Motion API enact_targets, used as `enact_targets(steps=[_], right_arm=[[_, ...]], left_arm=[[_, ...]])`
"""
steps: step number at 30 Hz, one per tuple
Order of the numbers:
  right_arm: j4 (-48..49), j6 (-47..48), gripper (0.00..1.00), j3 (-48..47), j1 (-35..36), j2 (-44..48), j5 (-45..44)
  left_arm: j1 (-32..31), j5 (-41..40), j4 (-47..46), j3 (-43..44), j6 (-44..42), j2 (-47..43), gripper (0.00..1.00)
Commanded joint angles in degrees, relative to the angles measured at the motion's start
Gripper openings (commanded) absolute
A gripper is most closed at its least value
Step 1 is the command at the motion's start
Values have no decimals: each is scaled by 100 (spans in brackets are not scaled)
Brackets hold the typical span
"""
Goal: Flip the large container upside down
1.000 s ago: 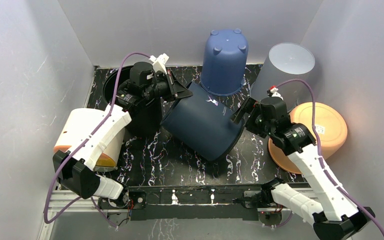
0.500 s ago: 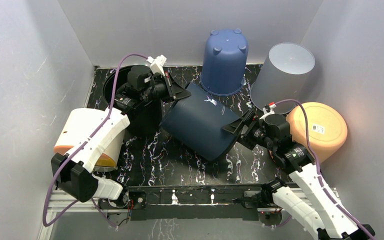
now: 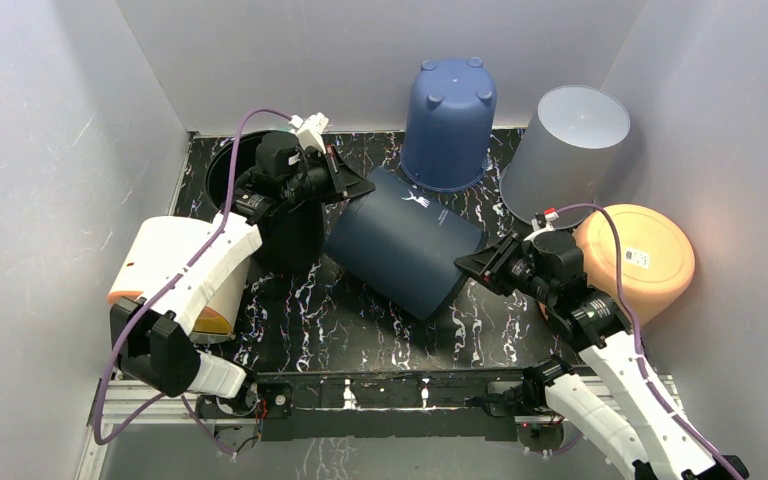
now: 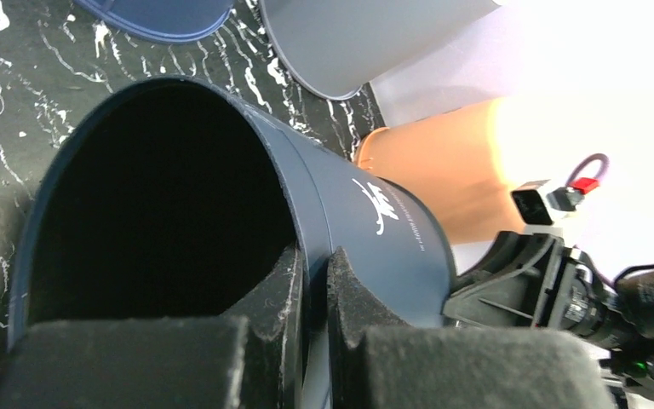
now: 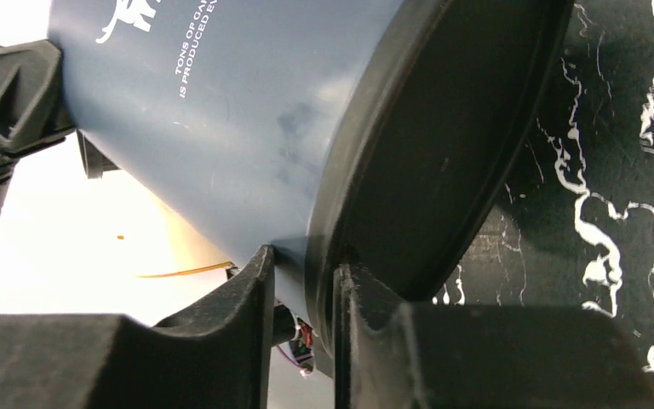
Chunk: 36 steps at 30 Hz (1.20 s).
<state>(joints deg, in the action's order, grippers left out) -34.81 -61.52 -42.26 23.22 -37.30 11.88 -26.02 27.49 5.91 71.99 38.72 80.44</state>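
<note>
The left pincer (image 4: 311,271) is closed tight on the mouth rim of the large container (image 3: 405,245), one finger inside the opening and one on the outer wall. The right pincer (image 5: 302,264) is nearly closed too, its fingers set on either side of the raised edge at the container's base, so the container is held at both ends.

The container lies on its side near the middle of the black marbled worktop (image 3: 360,310). Its long axis runs from rear left to front right, with the mouth facing the left arm and the base facing the right arm. Whether its lower side rests on the worktop cannot be told.

It is dark navy plastic with a smooth, slightly tapered wall, a dark interior, and a white logo with small white lettering on its side.

Just behind it an inverted blue pot (image 3: 450,120) stands beside an inverted grey tub (image 3: 565,150). An orange bowl (image 3: 640,260) lies to the right, and a black bin (image 3: 285,235) stands just left of the mouth.
</note>
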Motion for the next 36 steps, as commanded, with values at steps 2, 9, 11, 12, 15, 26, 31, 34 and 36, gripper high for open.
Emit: enact_targets(steps=[2,9,11,12,15,26,31,34,36], right_arm=[[868,87,5,-643,68,-80,70],[507,372,0,-1069,66,-326,-250],[308,532,0,-1305,68,-410,-455],[228,628,0,-1447,65,-459,-550],[-136,992,0,-1980,68,-707,-866],[-2294,3308,0,-5592,68,-2752,-2313],[-3142,4177,0,-7272,71,-4008,-2687],[-3358,4504,0,-7841,93,-4430,-2717],[-3409,4634,0,-7926,247,-4564,-2907]], left_arm=[[-354,305,941,-360,-723,446,0],[-443,299,1061,-172,-927,635,36],[-460,235,1118,-112,-968,635,56],[-468,188,1167,-63,-1002,633,64],[-488,23,1372,147,-1079,606,81],[-486,9,2012,1425,-1274,558,98],[-476,-423,2306,1825,-1556,324,98],[-477,-692,2522,2000,-1725,239,98],[-480,-855,2638,2069,-1798,199,98]])
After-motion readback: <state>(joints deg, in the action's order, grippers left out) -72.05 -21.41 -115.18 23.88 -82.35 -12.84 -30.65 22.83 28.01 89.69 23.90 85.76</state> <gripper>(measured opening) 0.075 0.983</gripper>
